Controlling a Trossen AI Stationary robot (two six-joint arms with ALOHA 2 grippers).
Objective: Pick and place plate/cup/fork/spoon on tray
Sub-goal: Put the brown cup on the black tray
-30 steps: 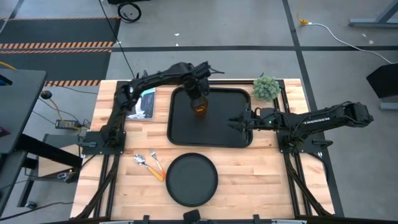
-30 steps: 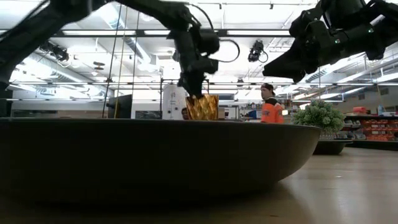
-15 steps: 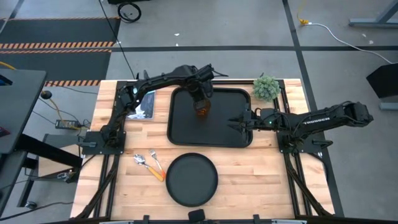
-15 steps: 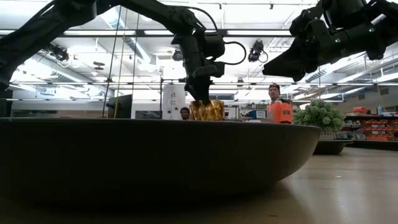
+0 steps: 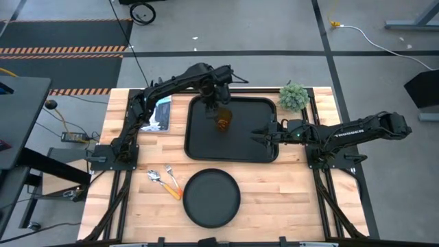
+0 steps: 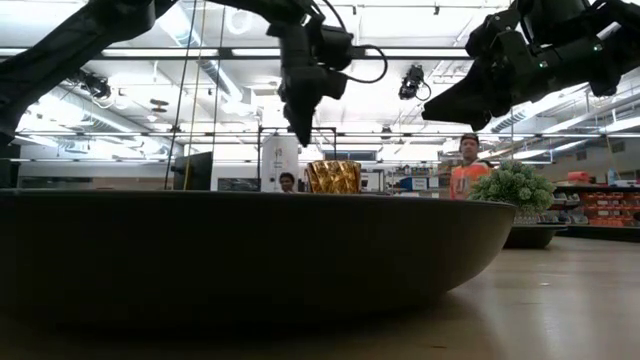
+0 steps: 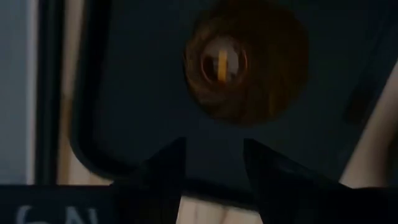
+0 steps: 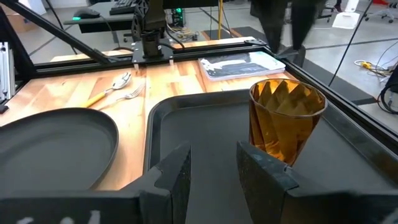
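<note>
The amber cup (image 5: pixel 223 122) stands upright on its base on the far half of the black tray (image 5: pixel 236 147). My left gripper (image 5: pixel 211 101) hangs open just above and to the left of the cup (image 6: pixel 333 177), its fingers clear of the rim. My right gripper (image 5: pixel 257 134) hovers open over the tray's right part, with the cup (image 8: pixel 286 118) ahead of it. The round black plate (image 5: pixel 210 197) lies on the table near the front edge. The spoon (image 5: pixel 156 177) and the fork (image 5: pixel 171 184) lie on the wood left of the plate.
A small green potted plant (image 5: pixel 293 96) stands at the tray's far right corner. A flat printed packet (image 5: pixel 159 114) lies left of the tray. A person in an orange vest (image 6: pixel 467 170) stands in the room beyond the table.
My left gripper has set the cup down on the tray, opened and let it go. It has then risen and drawn back a little to the left. The cup stays upright on the tray.
</note>
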